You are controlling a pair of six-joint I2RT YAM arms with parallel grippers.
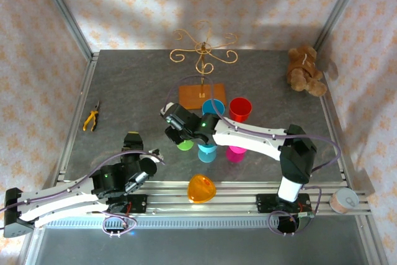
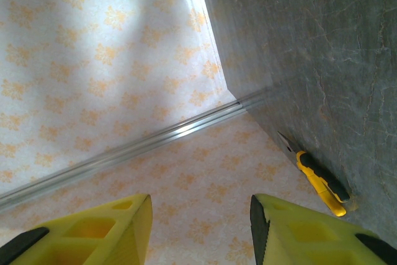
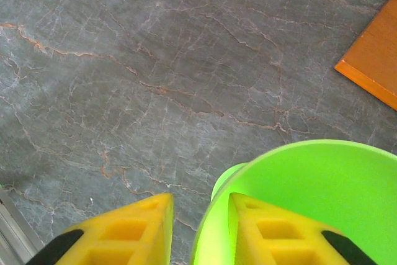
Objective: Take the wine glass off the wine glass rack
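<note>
R fingers (image 3: 124, 231) astride green cup (image 3: 322, 197)

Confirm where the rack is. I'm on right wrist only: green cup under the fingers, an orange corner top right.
Observer: That orange corner is the base of the wine glass rack. In the top view, its gold post and scroll arms stand at the far middle of the table, beyond the right gripper.
Operator: Anything near the green cup?
Observer: Yes. A blue cup, a red cup, a teal cup and a pink cup cluster to the right of the green cup.
Operator: Left arm?
Observer: The left gripper is open at the near left, facing yellow-handled pliers by the wall.
</note>
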